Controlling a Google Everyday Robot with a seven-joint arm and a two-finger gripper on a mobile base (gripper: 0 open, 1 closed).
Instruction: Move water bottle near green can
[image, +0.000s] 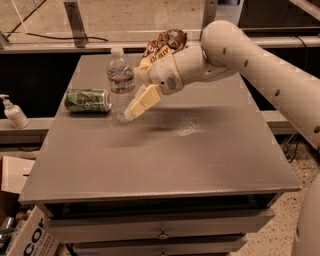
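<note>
The water bottle (121, 80) stands upright on the grey table (200, 165), at its back left. It is clear and ribbed, with a white cap. The green can (87, 100) lies on its side just left of the bottle, almost touching it. My gripper (136, 97) is right beside the bottle on its right, low over the table. It is open, and one cream finger (143, 101) slants down towards the bottle's base. The bottle stands free of the gripper.
A brown-and-yellow snack bag (162, 44) sits at the back of the table behind my wrist. A small white pump bottle (13, 112) stands on a ledge to the left. Cardboard boxes (22, 225) lie on the floor at the lower left.
</note>
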